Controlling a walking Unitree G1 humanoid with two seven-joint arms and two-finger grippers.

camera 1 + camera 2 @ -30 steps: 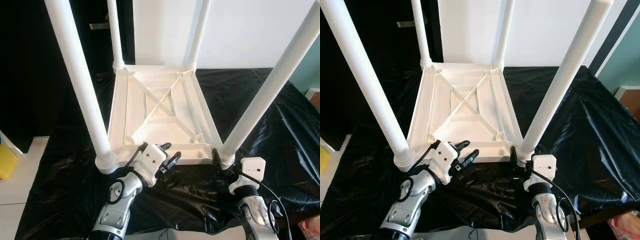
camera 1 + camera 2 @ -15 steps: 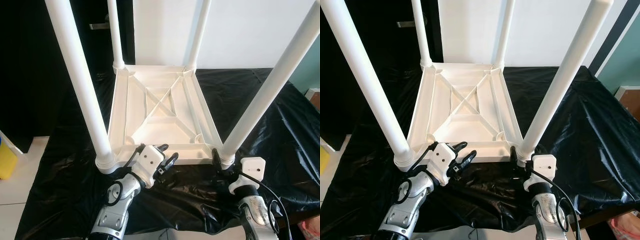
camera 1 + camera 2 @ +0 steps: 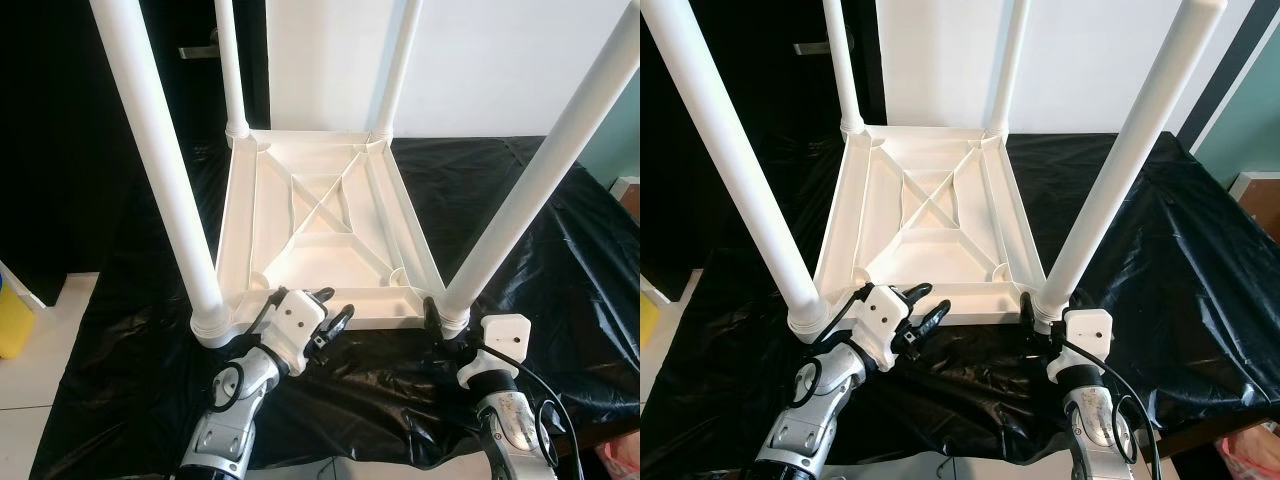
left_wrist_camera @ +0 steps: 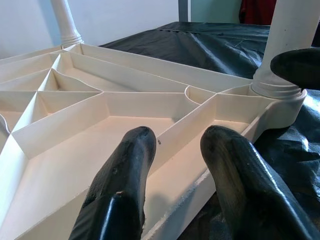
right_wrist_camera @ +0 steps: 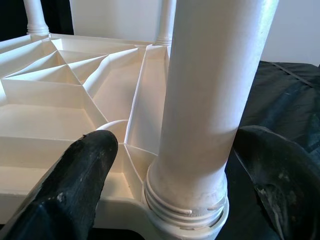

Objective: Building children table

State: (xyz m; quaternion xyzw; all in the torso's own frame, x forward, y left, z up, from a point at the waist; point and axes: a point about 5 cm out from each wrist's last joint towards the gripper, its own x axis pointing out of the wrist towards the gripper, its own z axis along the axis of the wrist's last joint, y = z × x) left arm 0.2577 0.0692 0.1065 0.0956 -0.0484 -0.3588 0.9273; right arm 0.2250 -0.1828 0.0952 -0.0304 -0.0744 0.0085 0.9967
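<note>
The white children's table [image 3: 383, 309] lies upside down on a black sheet [image 3: 500, 170], with its ribbed underside facing up. Its legs stand upright at the corners: near left [image 3: 160, 170], near right [image 3: 530, 190] and two far ones. My left gripper [image 3: 335, 303] is open at the near rim, one finger [image 4: 125, 175] over the inside of the frame and the other [image 4: 235, 175] outside it. My right gripper [image 5: 177, 137] is open around the base of the near right leg, a finger [image 5: 75, 185] on either side.
The black sheet covers the work surface and drapes over its front edge. A yellow object [image 3: 12, 320] stands on the pale floor at the left. A dark door with a handle [image 3: 200, 50] is behind on the left, a white wall behind the table.
My left gripper has shifted slightly left and settled lower over the near rim. The right gripper and the table have not moved.
</note>
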